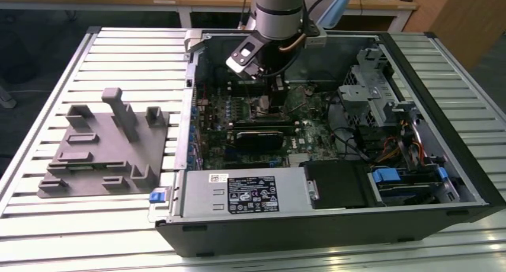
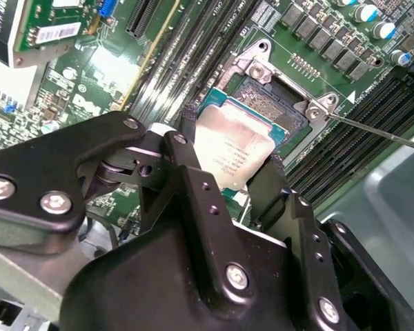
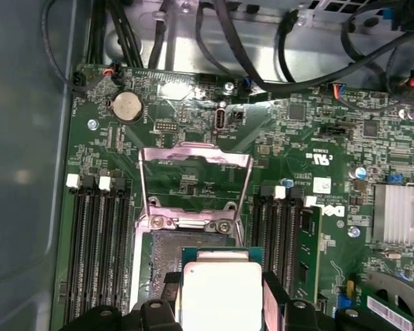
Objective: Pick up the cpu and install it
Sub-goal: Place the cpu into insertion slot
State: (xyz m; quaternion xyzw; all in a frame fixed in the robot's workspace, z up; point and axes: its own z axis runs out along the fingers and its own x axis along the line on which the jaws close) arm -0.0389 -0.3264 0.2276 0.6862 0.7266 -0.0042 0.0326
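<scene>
- The gripper (image 2: 232, 143) is black matt metal with bolt heads. Its jaws are clenched on the cpu (image 2: 234, 157), one of the fingers (image 2: 185, 155) on each of two opposite edges.
- The cpu is a flat square chip with a pale, dull silver top and a thin green rim. In both wrist views it hangs over the near edge of the socket (image 3: 164, 256), not centred on it. I cannot tell whether it touches.
- I judge that the pick-up is done and the step in hand is the placing. This step calls for the chip to be square to the socket and flat, and to go down softly, because the contact field looks fine and easy to bend.
- The socket is a dark square bed with a fine grain, inside a bright steel surround.
- The frame (image 3: 193, 157) is thin shiny steel and stands open behind the socket, so the bed is free. A thin lever (image 2: 376, 129) stands out beside it.
- Long black slots (image 3: 96, 255) lie on both sides, on the green board (image 3: 297, 138).
- Further away are a round silver battery (image 3: 127, 107) and black cables (image 3: 127, 31).
- In the exterior view the arm reaches into the open black case (image 1: 316, 236). A grey blocky fixture (image 1: 103, 147) lies at the exterior view's left, on the ribbed metal table (image 1: 79, 248).
</scene>
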